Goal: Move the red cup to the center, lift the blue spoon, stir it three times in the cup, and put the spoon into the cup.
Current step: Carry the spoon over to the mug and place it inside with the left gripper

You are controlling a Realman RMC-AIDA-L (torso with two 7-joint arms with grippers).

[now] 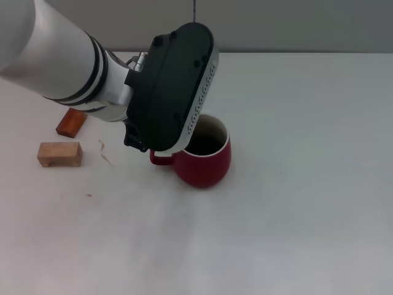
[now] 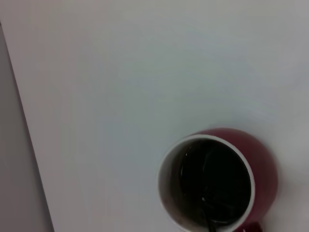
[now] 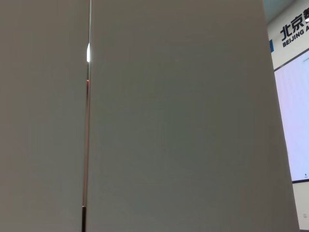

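Note:
The red cup stands upright on the white table near the middle, its handle pointing to the left. My left arm's black wrist housing hangs right over the cup's near-left rim and hides the gripper below it. From the left wrist view the red cup is seen from above, with a dark inside. A thin grey stem with a glint shows inside it, apparently the blue spoon's metal part; the blue handle is hidden. My right gripper is out of view.
A pale wooden block and a reddish block lie on the table to the left of the cup. The table's far edge runs along the back. The right wrist view shows mostly a wall, with a sign and a screen at the right edge.

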